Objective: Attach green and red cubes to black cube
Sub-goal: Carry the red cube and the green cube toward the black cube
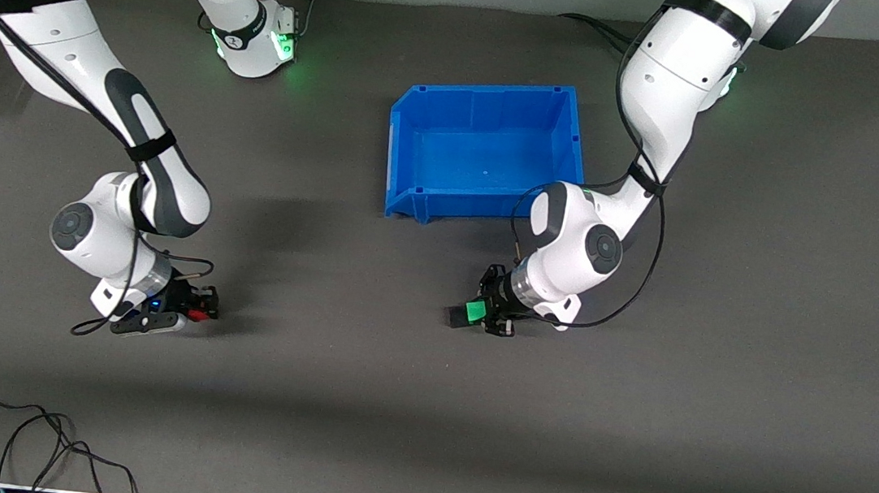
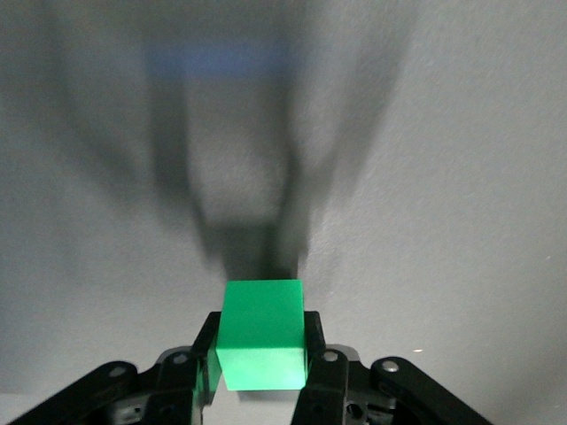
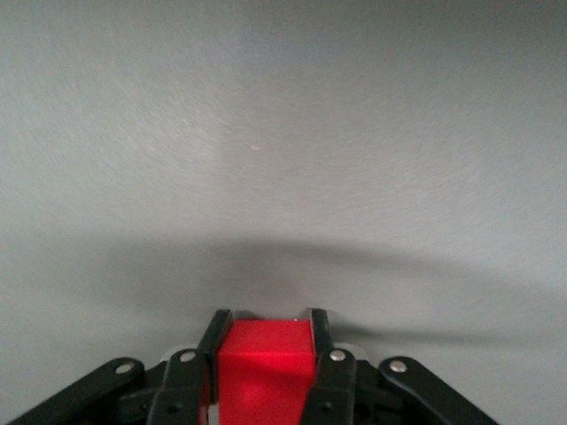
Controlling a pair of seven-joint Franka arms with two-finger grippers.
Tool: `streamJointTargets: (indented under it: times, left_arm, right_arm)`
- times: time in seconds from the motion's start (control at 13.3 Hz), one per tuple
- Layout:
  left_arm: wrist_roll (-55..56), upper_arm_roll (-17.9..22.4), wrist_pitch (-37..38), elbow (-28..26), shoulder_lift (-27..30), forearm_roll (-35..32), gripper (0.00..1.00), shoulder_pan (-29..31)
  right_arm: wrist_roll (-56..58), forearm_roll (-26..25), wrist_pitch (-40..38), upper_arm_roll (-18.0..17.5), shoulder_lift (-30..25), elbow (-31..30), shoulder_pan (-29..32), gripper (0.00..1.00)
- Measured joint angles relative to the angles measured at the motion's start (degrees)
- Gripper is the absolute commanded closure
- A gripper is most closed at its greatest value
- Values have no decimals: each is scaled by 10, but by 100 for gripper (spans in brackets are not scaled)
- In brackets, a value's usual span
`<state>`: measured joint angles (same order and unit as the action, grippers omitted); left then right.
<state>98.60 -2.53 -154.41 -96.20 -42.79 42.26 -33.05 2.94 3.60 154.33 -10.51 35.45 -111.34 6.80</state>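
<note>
Green cube (image 2: 261,332) pinched in left gripper (image 2: 261,363), red cube (image 3: 263,367) in right gripper (image 3: 263,372): both prob. light, rigid, matte, non-slip; hold by opp. flat faces.

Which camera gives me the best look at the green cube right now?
Left wrist view: the green cube fills it, clamped in the left gripper. Front view shows it as a small patch; right wrist view misses it.

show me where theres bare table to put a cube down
Bare mat lies between the right end effector, shut on the red cube, and the left end effector, shut on the green cube, and nearer the camera as far as the cables. It is crowded around the blue bin and the black cube.
</note>
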Motion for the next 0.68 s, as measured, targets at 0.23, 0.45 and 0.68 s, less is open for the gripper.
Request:
streamJointTargets:
  times: [0.23,0.45,0.68]
  left_arm:
    - [0,0,0,1,0,-11,86,-9]
    - [0,0,-6,7,0,-13,78,-13]
    - [0,0,-12,11,-3,-19,73,-22]
  right_arm:
    - [-237,1,0,-1,0,4,-69,100]
    - [-446,2,-1,-2,0,6,-110,100]
    - [-690,3,-1,-3,0,20,-173,100]
